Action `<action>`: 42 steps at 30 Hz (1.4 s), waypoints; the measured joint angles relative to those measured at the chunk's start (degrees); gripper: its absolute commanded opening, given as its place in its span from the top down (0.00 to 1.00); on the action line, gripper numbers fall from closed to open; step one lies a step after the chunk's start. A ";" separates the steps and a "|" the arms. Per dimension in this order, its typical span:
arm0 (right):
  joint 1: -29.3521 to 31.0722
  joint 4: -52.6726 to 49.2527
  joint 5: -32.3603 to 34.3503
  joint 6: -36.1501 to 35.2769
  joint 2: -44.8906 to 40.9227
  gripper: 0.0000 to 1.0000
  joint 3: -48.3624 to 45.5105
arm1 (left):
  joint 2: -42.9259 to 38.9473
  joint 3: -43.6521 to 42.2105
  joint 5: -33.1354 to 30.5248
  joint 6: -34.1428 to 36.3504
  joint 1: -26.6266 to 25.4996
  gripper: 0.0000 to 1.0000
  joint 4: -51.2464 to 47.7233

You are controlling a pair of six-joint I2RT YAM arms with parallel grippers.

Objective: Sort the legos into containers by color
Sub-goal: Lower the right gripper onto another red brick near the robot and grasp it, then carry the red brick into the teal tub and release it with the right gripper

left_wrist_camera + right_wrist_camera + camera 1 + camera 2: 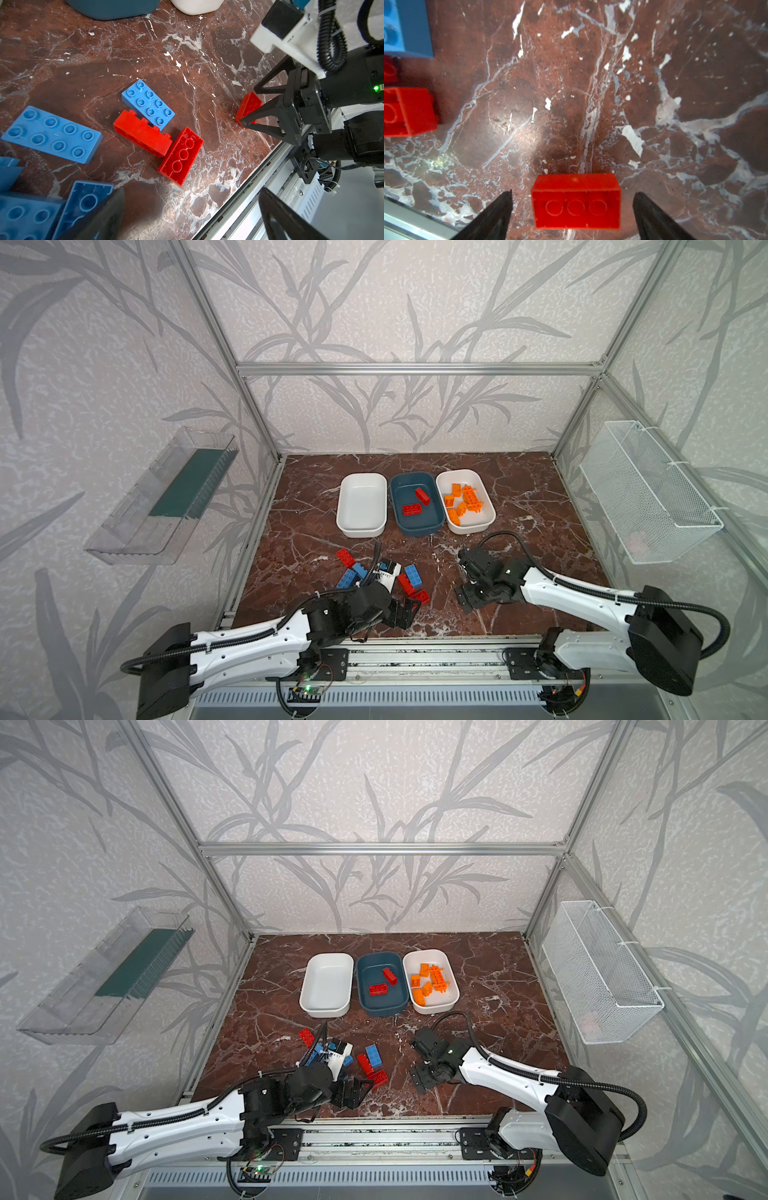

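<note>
While my right end effector (pixel 572 195) hangs low over the worktop (pixel 540 510), its two black fingertips (pixel 500 207) stand spread. One tip is on either side of an upturned red brick (pixel 576 201), and a strip of marble shows between each tip and the brick, so nothing is pinched. From the left wrist view, this brick lies between the two tips close to the front rail (pixel 245 199).

My left end effector (pixel 406 610) is likewise spread wide and grips nothing. In both top views it is at the front of the worktop, just beside a loose cluster of bricks. The cluster comprises a blue brick (pixel 148 104) lying studs up, a red brick on its side (pixel 142 136) touching it, and a second upturned red brick (pixel 180 155) touching the end of that one. Further blue bricks (pixel 52 134) lie left of the cluster in the top views, where they are partly hidden. One more red brick (pixel 345 558) lies at their far edge.

Toward the back, three tubs stand in a close row:
- a white tub (pixel 360 532) on the left;
- a teal tub (pixel 417 529) in the middle, holding two red bricks (pixel 412 509);
- a second white tub (pixel 471 528) on the right, holding the orange pieces (pixel 465 502), among them a long toothed one.
</note>
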 measured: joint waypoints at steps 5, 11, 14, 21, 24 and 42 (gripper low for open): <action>0.44 0.61 0.17 1.11 -0.09 0.12 -0.79 | -0.07 0.00 -1.05 -0.26 -0.79 0.01 0.02; 0.66 2.03 0.20 1.88 1.07 0.24 -0.96 | -0.98 0.00 -2.19 -0.35 -1.01 0.01 -0.04; 0.66 2.64 0.20 2.08 2.49 0.38 -0.96 | -1.75 0.00 -2.58 -0.37 -1.18 0.01 -0.13; 0.70 2.62 0.44 2.43 2.91 0.52 -0.48 | -4.68 -0.02 -3.96 -0.39 -1.18 0.01 -1.01; 0.70 1.55 0.66 2.34 2.91 0.52 0.44 | -6.27 -0.35 -4.59 -0.39 -1.18 0.01 -1.29; -6.86 2.78 2.03 -9.66 26.05 0.53 39.52 | -10.10 -2.08 -12.68 1.33 -0.96 0.01 -5.99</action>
